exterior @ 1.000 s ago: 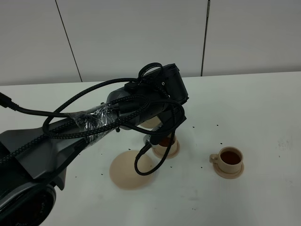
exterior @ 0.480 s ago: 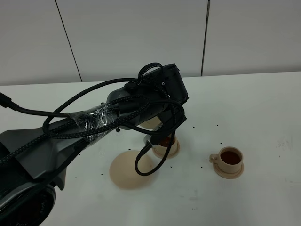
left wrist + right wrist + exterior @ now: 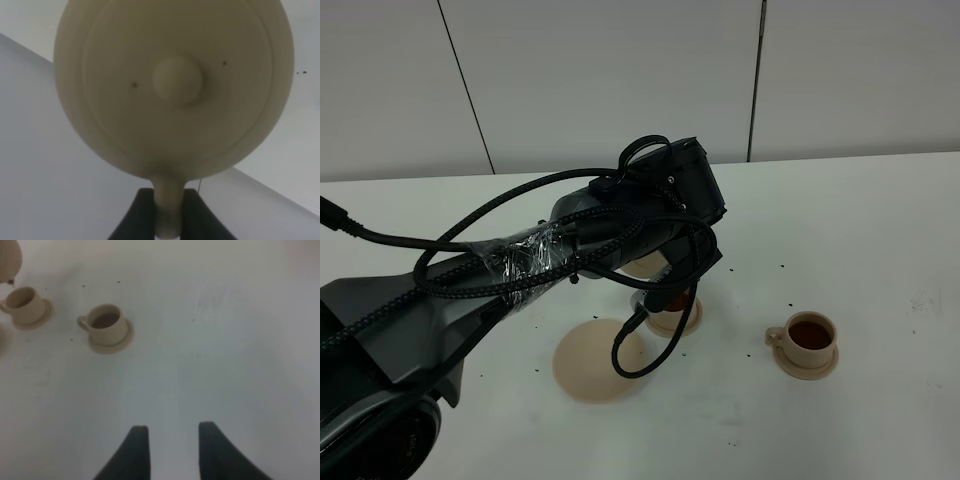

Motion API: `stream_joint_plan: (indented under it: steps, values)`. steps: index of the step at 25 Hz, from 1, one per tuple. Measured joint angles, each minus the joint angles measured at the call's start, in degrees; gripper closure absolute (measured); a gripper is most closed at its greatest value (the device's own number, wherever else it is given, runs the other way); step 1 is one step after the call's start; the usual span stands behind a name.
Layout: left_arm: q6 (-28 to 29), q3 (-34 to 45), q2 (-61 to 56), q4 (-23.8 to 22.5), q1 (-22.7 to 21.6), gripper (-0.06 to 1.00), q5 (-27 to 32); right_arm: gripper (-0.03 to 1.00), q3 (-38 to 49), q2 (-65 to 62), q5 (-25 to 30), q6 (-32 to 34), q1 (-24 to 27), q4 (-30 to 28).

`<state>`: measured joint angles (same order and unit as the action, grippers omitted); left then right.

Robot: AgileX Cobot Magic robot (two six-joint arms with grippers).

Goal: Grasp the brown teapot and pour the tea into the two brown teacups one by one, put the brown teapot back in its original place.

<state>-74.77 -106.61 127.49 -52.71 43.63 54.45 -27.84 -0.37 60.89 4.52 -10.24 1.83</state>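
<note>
The brown teapot (image 3: 175, 85) fills the left wrist view, lid and knob facing the camera. My left gripper (image 3: 168, 196) is shut on its loop handle. In the high view my left arm hides most of the teapot (image 3: 642, 265), which hangs tilted over the middle teacup (image 3: 672, 312). That cup (image 3: 26, 305) stands on its small saucer under the teapot's spout (image 3: 9, 262). The other teacup (image 3: 808, 338), also (image 3: 106, 324), holds dark tea to the right. The wide saucer (image 3: 592, 362) lies bare. My right gripper (image 3: 172, 427) is open over bare table.
Small dark specks are scattered on the white table (image 3: 880, 250) around the cups. My left arm and its looping cables (image 3: 520, 255) reach across the middle. A white panelled wall stands behind the table.
My left wrist with the teapot has shifted slightly to the right over the middle cup. The cups, saucers and right gripper have not moved.
</note>
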Motion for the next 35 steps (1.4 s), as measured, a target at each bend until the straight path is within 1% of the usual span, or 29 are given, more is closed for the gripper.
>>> stream_joint_plan:
  steps: [7,35]
  values:
    - [0.07,0.0,0.0,0.04,0.0,0.78,1.27,0.73,0.0,0.0,0.0,0.0,0.0,0.0]
    - [0.07,0.0,0.0,0.16,0.0,0.78,1.27,0.73,0.0,0.0,0.0,0.0,0.0,0.0]
